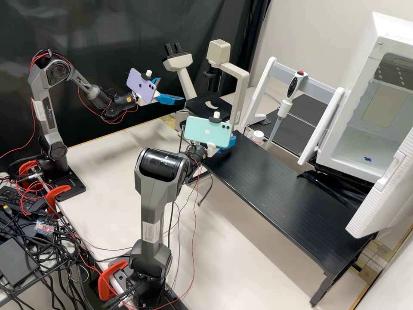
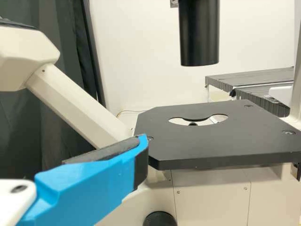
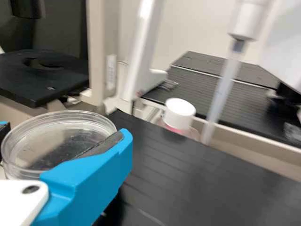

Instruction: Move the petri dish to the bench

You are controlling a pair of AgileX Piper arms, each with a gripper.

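- We see the petri dish [image 3: 59, 141] held up in the right gripper [image 1: 232, 141], beside the near side of the microscope [image 1: 241, 90] and close to the far left end of the black slatted platform [image 1: 279, 185].
- We see the right gripper's 2 fingers grasping the dish by its rim, 1 on each side.
- Its round, flat face points up and sits close to level; being a circle, it gives us no long axis to follow.
- We can't tell whether the dish is above the platform's edge or just off it.
- We find the left gripper [image 1: 172, 89] at the left of the microscope, its 2 fingers spread and released, near the black stage [image 2: 216, 136].
- Past the platform's far edge we have 1 white-capped bottle [image 1: 257, 137] and, to its right, 1 pipette [image 1: 284, 107], hanging tip down.
- On the right we see 1 white cabinet [image 1: 350, 135], standing open.
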